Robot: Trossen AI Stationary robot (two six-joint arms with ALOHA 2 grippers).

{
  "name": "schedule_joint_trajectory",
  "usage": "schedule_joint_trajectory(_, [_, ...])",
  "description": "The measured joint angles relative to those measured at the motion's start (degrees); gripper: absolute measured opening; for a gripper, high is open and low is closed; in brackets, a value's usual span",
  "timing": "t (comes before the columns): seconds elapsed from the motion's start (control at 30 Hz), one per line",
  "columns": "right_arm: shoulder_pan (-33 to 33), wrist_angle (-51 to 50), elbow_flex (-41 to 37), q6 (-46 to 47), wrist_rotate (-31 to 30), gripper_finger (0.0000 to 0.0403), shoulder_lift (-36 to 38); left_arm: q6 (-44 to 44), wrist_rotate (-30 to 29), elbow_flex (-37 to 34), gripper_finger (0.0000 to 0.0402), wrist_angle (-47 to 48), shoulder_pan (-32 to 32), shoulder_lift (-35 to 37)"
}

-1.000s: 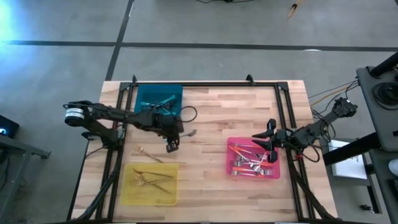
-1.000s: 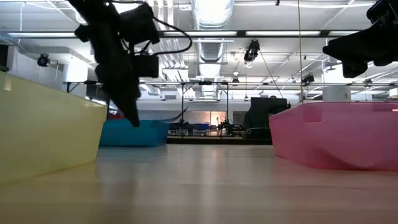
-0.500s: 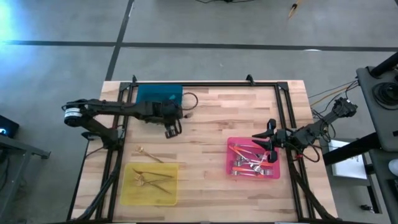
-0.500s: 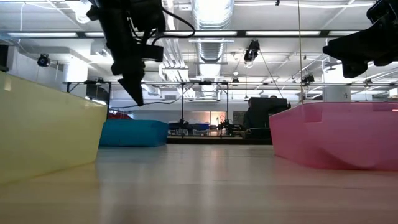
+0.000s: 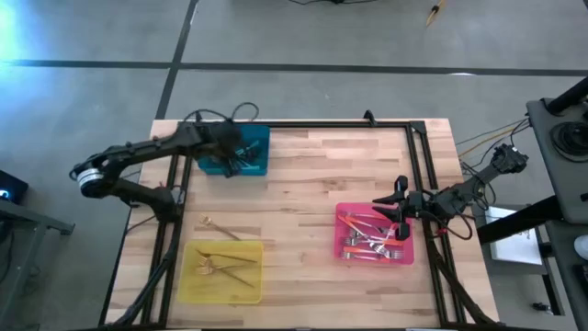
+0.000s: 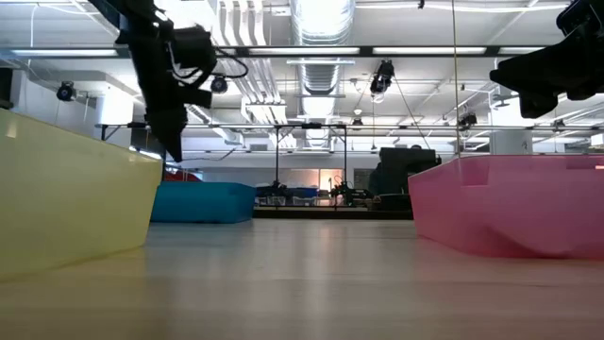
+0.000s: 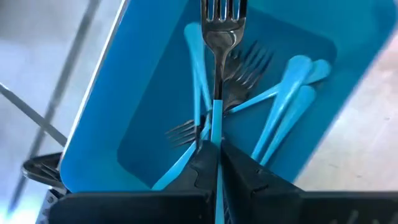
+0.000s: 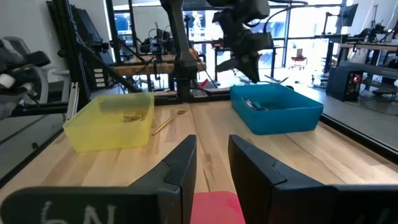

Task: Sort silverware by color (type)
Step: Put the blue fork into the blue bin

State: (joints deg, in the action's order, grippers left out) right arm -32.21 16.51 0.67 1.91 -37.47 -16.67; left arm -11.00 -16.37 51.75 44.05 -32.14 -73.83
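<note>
My left gripper [image 5: 237,154] hangs over the teal tray [image 5: 213,138] at the table's far left, shut on a teal-handled fork [image 7: 219,68]. Several teal-handled forks [image 7: 283,102] lie in that tray. My right gripper [image 5: 397,208] waits open above the right rim of the pink tray [image 5: 342,241], which holds several orange-handled forks [image 5: 367,241]. Gold forks [image 5: 223,265] lie in the yellow tray [image 5: 191,280]. One gold fork [image 5: 220,227] lies flat on the table just beyond the yellow tray. My left gripper pinches the teal fork by its handle [image 7: 216,127] between the two fingers. The handle runs along the fingers and back between them. The fingers slant down from above, and the metal tines [image 7: 222,11] point ahead of them toward the tray. The fork is lifted clear.
Black rails [image 5: 418,165] run along the table's far, left and right sides. Bare wood [image 5: 312,184] lies between the three trays. In the right wrist view the yellow tray [image 8: 112,127] and teal tray [image 8: 277,109] stand across the table, with the left arm [image 8: 242,34] above the teal one.
My left gripper has travelled from the middle of the table toward the far left, ending over the teal tray, still shut on the teal fork it carries. The right arm has kept still.
</note>
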Motion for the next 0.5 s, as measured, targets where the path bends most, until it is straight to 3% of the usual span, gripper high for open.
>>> schedule_joint_trajectory(0.23, [0.0,0.0,0.0,0.0,0.0,0.0086,0.0,-4.8,6.5,-0.1,0.0,-0.6,-7.5,-2.3])
schedule_joint_trajectory(0.5, [0.0,0.0,0.0,0.0,0.0,0.0086,0.0,-6.1,8.1,-0.1,0.0,-0.4,-8.3,-6.7])
